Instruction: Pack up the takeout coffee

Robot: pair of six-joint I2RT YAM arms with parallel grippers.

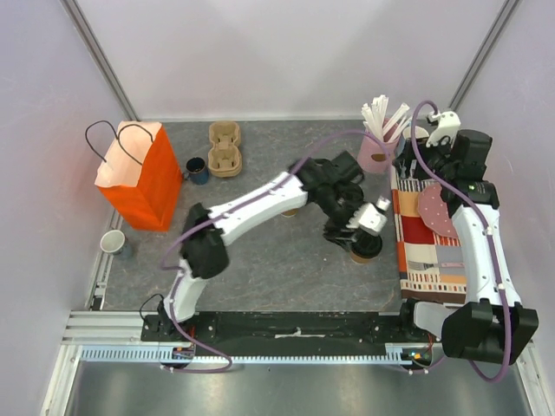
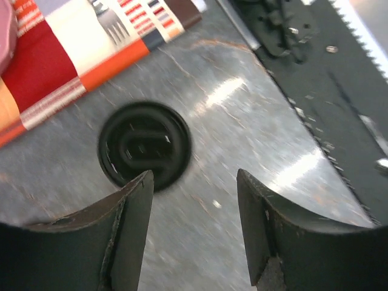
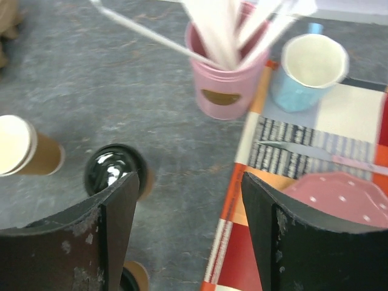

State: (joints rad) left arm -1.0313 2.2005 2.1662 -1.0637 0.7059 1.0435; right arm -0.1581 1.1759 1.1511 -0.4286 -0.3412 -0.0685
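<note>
Left gripper (image 2: 194, 182) stood open and empty, jaws spread just above a small brown kraft paper cup with a round black plastic lid (image 2: 144, 142). One fingertip overlapped the lid's rim, but blur left contact uncertain. This cup sat on the grey table (image 1: 260, 260), just beside the striped cloth placemat (image 1: 429, 251). Right gripper (image 3: 191, 182) was likewise open, holding nothing. A second brown kraft cup (image 3: 21, 151) stood lidded.

Assessment: cups already lidded, packing not begun. The next move called for a centred, gentle grasp. An upright carry should follow, to the brown moulded cardboard cup carrier (image 1: 224, 147) or the orange paper bag (image 1: 143, 178).
</note>
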